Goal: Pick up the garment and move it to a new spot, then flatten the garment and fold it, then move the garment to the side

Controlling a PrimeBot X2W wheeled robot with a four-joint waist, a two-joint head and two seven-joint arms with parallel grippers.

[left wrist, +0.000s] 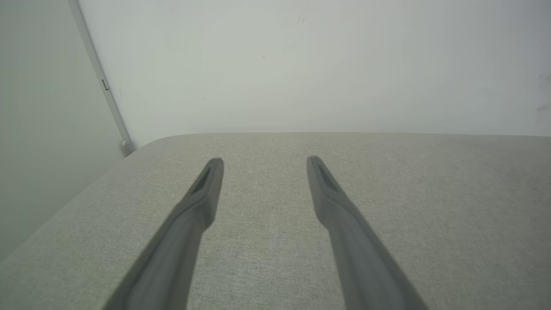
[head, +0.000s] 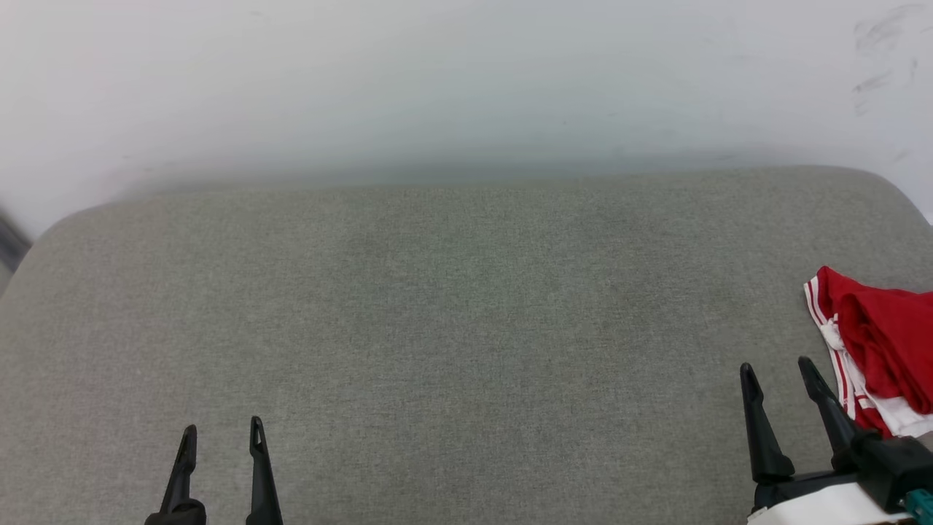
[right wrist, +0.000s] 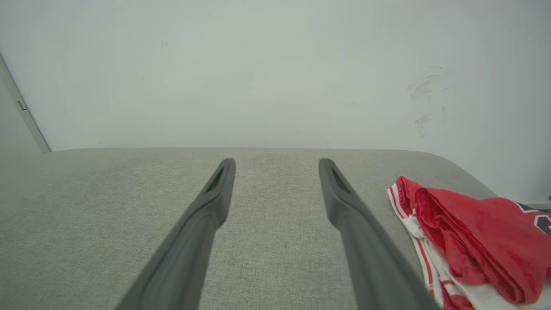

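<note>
The garment (head: 878, 343), a red jersey with white, red-striped trim, lies bunched at the right edge of the grey cushioned surface (head: 437, 328), partly cut off by the head view's border. The right wrist view has the garment (right wrist: 473, 232) at its right, with part of a dark numeral showing. My right gripper (head: 778, 370) stands open just left of the garment, not touching it, with nothing between its fingers. My left gripper (head: 222, 432) stands open at the lower left, far from the garment. Both grippers (left wrist: 264, 161) (right wrist: 277, 162) hold nothing.
A pale wall (head: 466, 80) rises right behind the grey surface, with dark scuff marks (head: 882, 58) at its upper right. The surface has rounded back corners. A thin rail (left wrist: 103, 82) runs down the wall past the left corner.
</note>
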